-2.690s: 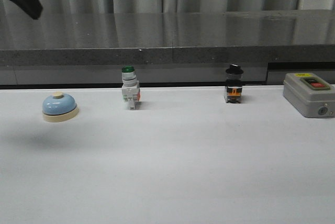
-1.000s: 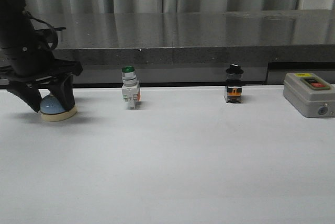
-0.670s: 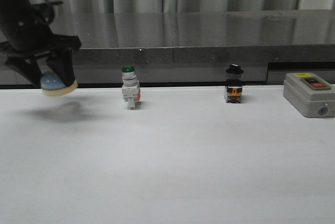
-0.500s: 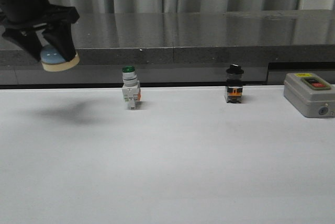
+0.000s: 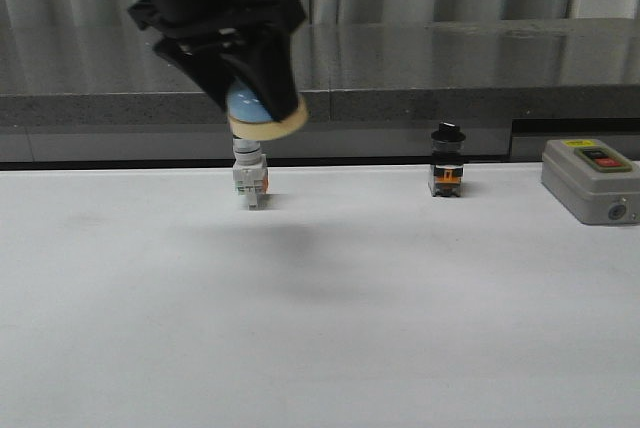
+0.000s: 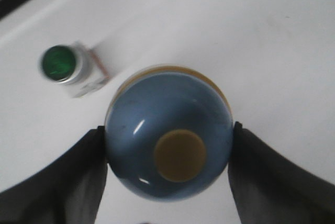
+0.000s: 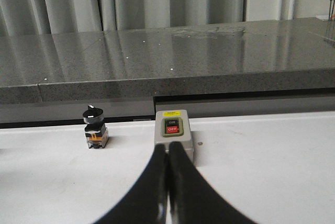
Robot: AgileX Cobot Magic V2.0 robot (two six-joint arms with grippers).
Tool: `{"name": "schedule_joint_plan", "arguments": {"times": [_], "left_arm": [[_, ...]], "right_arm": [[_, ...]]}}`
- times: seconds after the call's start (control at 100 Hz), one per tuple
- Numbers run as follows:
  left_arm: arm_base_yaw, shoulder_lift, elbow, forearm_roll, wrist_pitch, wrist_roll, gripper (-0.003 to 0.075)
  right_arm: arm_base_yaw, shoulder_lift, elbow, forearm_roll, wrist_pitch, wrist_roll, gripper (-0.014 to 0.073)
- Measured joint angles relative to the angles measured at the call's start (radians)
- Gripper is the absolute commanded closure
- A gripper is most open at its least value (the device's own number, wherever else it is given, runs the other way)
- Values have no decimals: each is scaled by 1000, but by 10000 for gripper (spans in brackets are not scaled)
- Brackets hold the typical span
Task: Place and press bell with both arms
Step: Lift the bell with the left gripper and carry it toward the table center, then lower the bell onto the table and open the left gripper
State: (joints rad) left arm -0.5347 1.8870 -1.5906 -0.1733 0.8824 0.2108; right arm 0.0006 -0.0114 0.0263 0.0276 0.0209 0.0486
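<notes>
My left gripper (image 5: 255,108) is shut on the light-blue bell (image 5: 262,113) and holds it in the air, tilted, above and just in front of the green-capped switch (image 5: 249,180). In the left wrist view the bell (image 6: 168,140) with its cream button sits between my two black fingers (image 6: 68,182), over the white table, with the green-capped switch (image 6: 62,65) beside it. My right gripper (image 7: 168,153) is shut and empty, seen only in the right wrist view, pointing at the grey on/off box (image 7: 174,134).
A black-capped switch (image 5: 447,161) stands at the back centre-right of the white table (image 5: 330,328); it also shows in the right wrist view (image 7: 94,128). The grey on/off box (image 5: 592,180) sits at the far right. A dark stone ledge (image 5: 400,68) runs behind.
My left gripper came down on the bell at the far left, closed on it, lifted it and carried it right, to above the green-capped switch.
</notes>
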Motion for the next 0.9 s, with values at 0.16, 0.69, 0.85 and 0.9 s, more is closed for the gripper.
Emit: {"name": "schedule_joint_plan", "arguments": {"times": [0.16, 0.69, 0.85, 0.9], "left_arm": [[-99, 82, -1, -2, -23, 2, 499], [-128, 165, -1, -5, -37, 6, 185], [-128, 165, -1, -5, -39, 6, 184], [-128, 165, -1, -5, -39, 6, 185]], "right_arm": [[0, 0, 0, 0, 0, 0, 662], [0, 0, 0, 0, 0, 0, 662], [0, 0, 0, 0, 0, 0, 662], [0, 0, 0, 0, 0, 0, 662]]}}
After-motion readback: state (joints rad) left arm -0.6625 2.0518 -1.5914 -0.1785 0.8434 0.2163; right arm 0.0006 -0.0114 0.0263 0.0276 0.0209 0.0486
